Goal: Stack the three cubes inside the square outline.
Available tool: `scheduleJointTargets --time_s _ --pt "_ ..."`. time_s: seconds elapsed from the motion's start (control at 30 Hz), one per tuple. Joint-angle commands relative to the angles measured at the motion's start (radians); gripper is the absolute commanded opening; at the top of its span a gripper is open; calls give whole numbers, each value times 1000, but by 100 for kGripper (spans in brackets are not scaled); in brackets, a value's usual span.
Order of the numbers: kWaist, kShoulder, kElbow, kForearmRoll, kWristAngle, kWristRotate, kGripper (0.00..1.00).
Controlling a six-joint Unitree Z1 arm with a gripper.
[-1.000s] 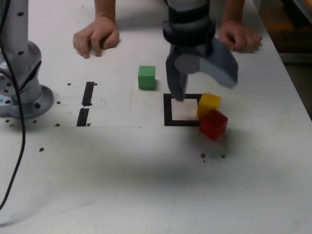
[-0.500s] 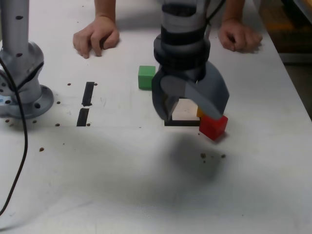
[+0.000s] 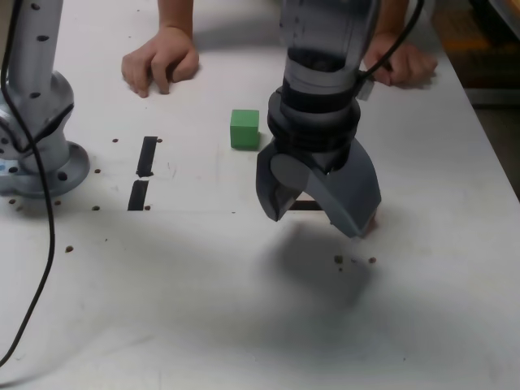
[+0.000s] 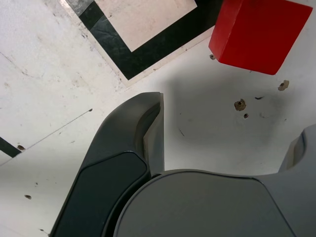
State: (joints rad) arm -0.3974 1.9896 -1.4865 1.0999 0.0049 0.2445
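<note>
On the white counter (image 3: 203, 284), the green cube (image 3: 244, 129) sits upper centre of the exterior view. The hand (image 3: 317, 215), jaws spread and released, hangs over the square outline (image 4: 133, 44); the red cube (image 4: 256, 32) lies just outside its corner.

My hand (image 3: 315, 218) hangs above the middle of the counter (image 3: 203, 309), over the square outline (image 4: 143, 37), so in the exterior view it covers most of that outline. One cube (image 4: 256, 32) sits on the counter just outside a corner of the outline, towards the counter's right edge in the exterior view. Another cube (image 3: 244, 129) stands behind the outline, towards the far edge, where a person's two hands (image 3: 160, 59) rest; two tape strips (image 3: 143, 171) lie end to end further towards the left edge, near my arm's base (image 3: 36, 162).
</note>
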Motion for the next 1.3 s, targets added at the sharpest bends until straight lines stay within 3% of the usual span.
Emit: scheduleJointTargets --time_s 0.0,0.47,1.27 --pt "-1 11 -10 3 -1 13 92" --pt "-20 86 -79 21 -11 63 89" --pt "42 199 -220 112 -13 140 88"
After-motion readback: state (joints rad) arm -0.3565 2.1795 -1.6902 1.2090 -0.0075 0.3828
